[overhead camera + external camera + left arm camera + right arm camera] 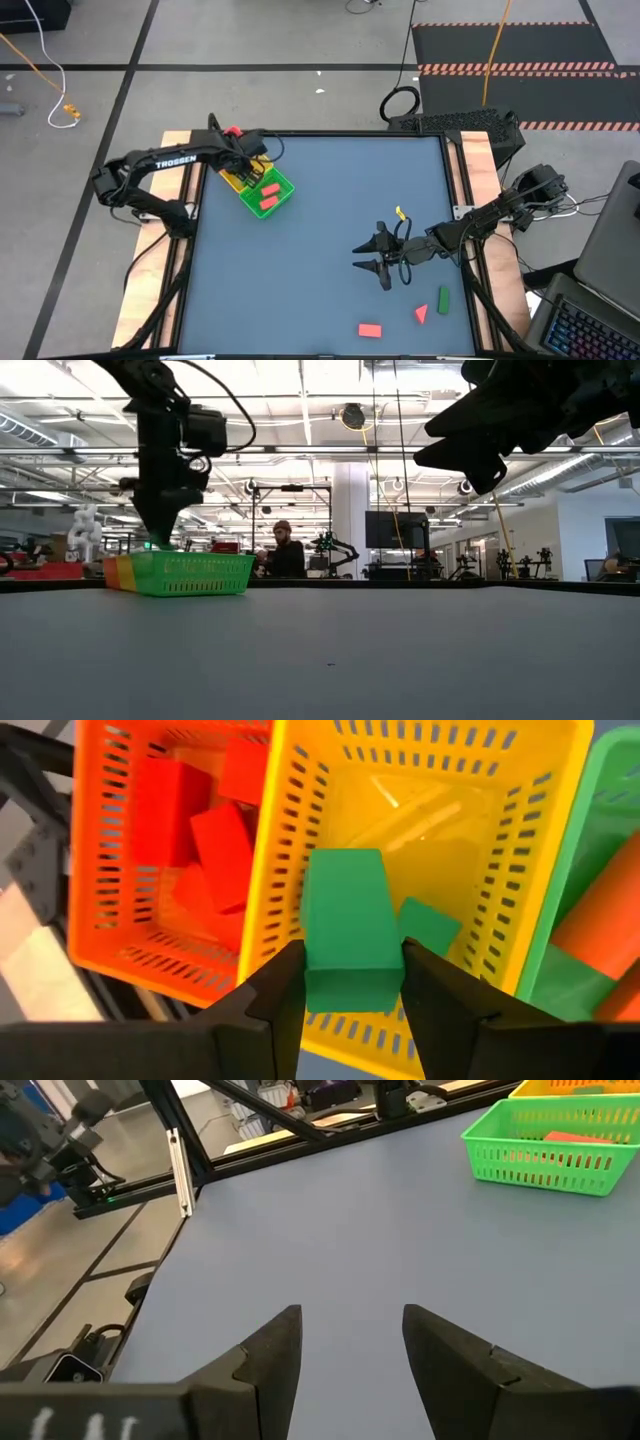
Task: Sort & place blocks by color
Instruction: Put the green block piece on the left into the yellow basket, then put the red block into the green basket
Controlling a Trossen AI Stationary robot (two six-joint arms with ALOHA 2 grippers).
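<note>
The three-compartment tray [283, 191] stands at the table's far left. My left gripper [345, 960] hangs over its yellow compartment [450, 830], shut on a green block [345, 910]. Another green block [430, 925] lies in the yellow compartment. Red blocks [215, 835] fill the orange-red compartment, and red blocks [268, 196] lie in the green one. A red block [370, 329], a red wedge [421, 314] and a green block [444, 299] lie on the table near its front right. My right gripper [350, 1325] hovers open above the table's right half, holding nothing. My left gripper pinches the green block by two opposite sides [318, 982] between its two fingers, at the block's nearer end. The fingers come from above, pointing steeply down. The block is lifted clear, held over the floor of the yellow compartment.
The blue-grey table top [330, 200] lies bare between the tray and the right arm. A person [284, 550] stands in the room behind the table's far edge. A laptop [590, 320] sits beyond the table's right side.
</note>
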